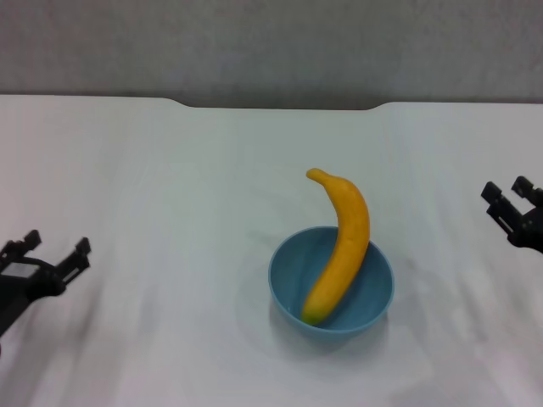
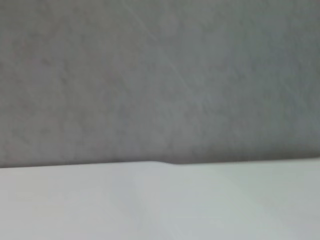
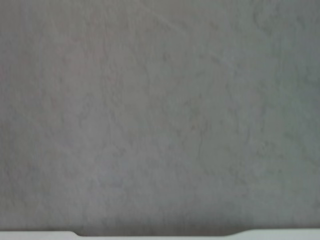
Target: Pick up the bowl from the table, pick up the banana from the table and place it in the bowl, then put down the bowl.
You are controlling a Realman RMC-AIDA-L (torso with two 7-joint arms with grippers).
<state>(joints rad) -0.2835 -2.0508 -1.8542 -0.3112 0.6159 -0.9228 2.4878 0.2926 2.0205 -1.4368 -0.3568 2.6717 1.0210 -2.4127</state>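
Head view: the banana (image 1: 341,244) leans in the bowl (image 1: 332,284) on the table (image 1: 170,186), well apart from and between the left gripper (image 1: 51,254) and right gripper (image 1: 509,193), the left spread wide, the right part open, both empty. Both wrist views show only the table's (image 2: 160,205) far edge and a grey wall (image 3: 160,115).

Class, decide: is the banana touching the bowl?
Touching. The head view shows the banana lying inside the bowl, its dark tip against the near inner wall and its body leaning over the far rim.
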